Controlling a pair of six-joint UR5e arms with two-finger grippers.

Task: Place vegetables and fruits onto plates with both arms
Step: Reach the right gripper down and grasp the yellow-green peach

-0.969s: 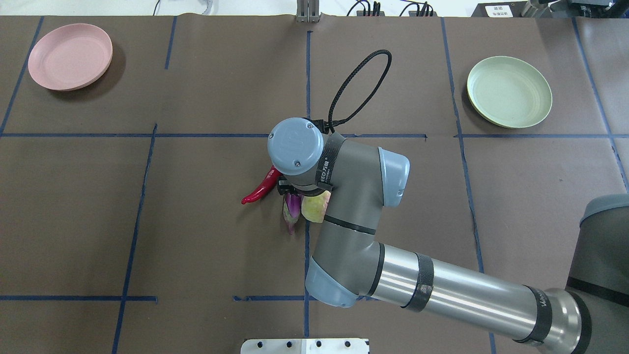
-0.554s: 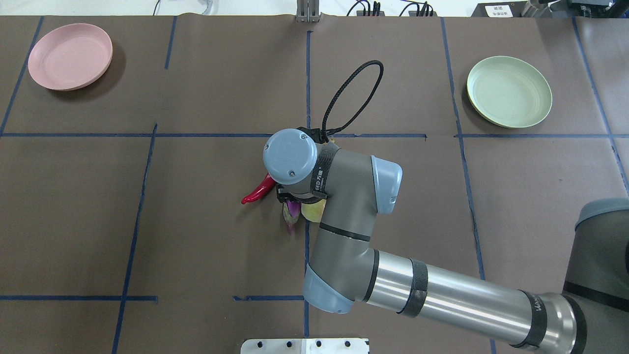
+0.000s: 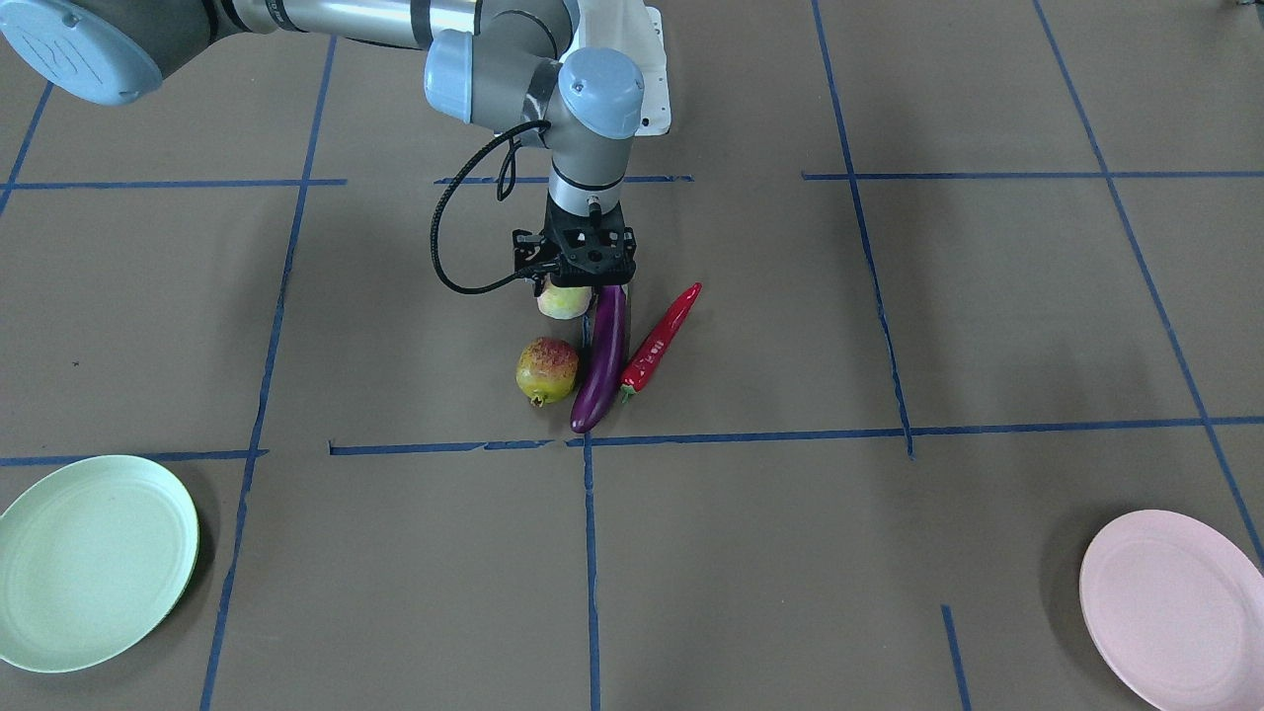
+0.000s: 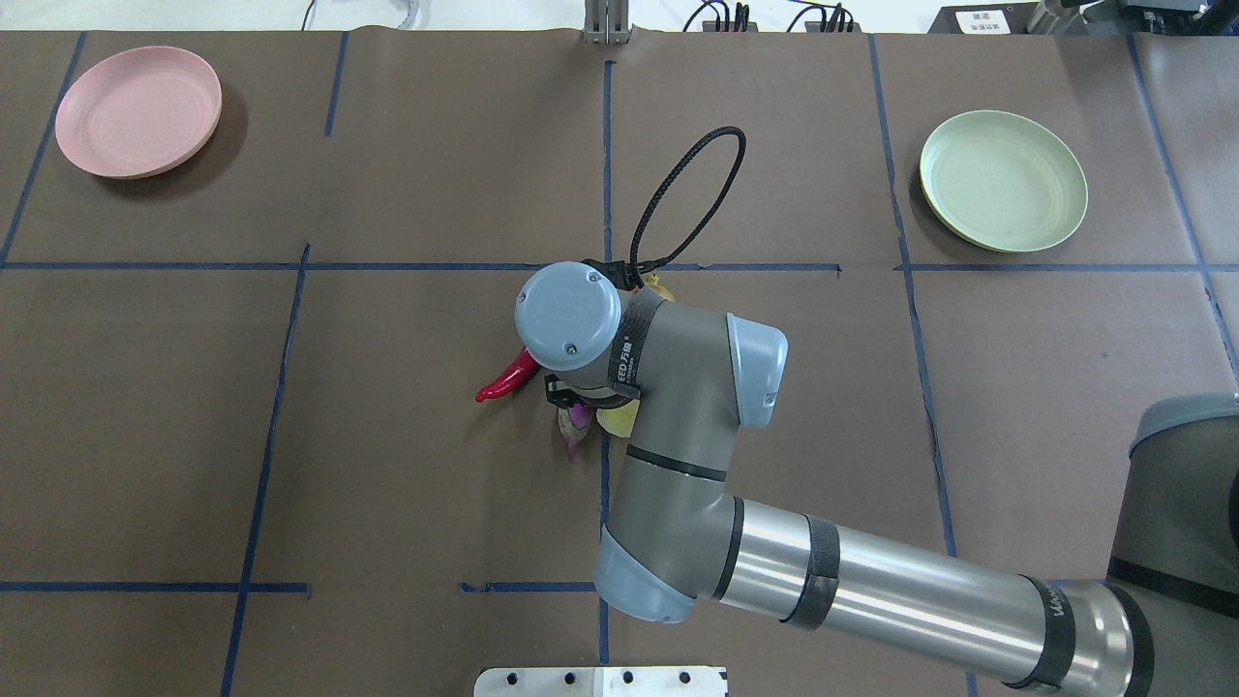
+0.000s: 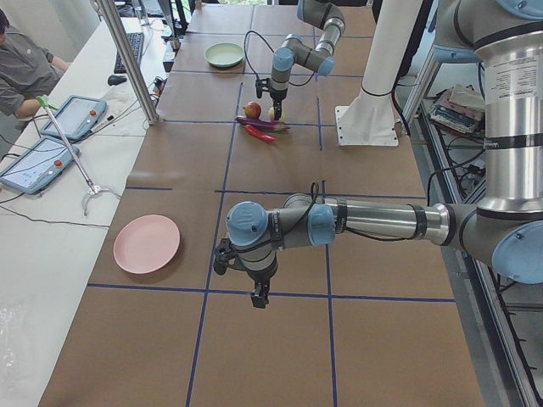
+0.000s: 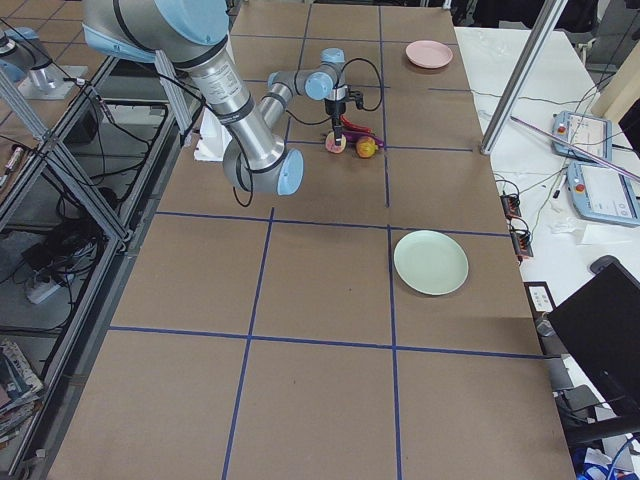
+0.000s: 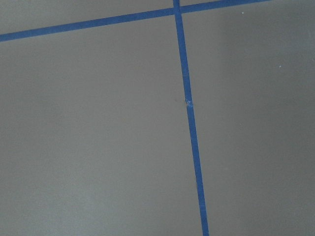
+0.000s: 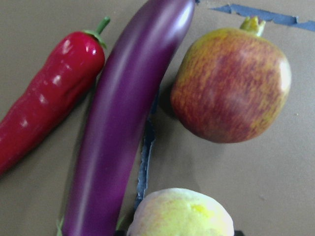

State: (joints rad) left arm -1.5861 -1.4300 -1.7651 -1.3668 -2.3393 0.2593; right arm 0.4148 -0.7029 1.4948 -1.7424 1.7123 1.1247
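Recorded glossy purple eggplant (image 8: pixel 123 123), red chili (image 8: pixel 49 108) with green stem, yellow-green fruit (image 8: pixel 231 86) streaked red, pale green-pink fruit (image 8: pixel 182 214) nearest black right gripper (image 3: pixel 587 286).

Bright, even light throws soft shadows beside the pink plate (image 4: pixel 138 111) and glare streaks the eggplant (image 8: pixel 123 128).

Eggplant (image 3: pixel 602 355) lies between chili (image 3: pixel 660 341) and crowned fruit (image 3: pixel 546 370) — plates (image 3: pixel 99 563) well apart, at opposite ends.

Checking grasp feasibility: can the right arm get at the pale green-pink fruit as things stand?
Probably yes: the right gripper hangs right above the pale green-pink fruit, nothing covers it, though the eggplant lies close beside.
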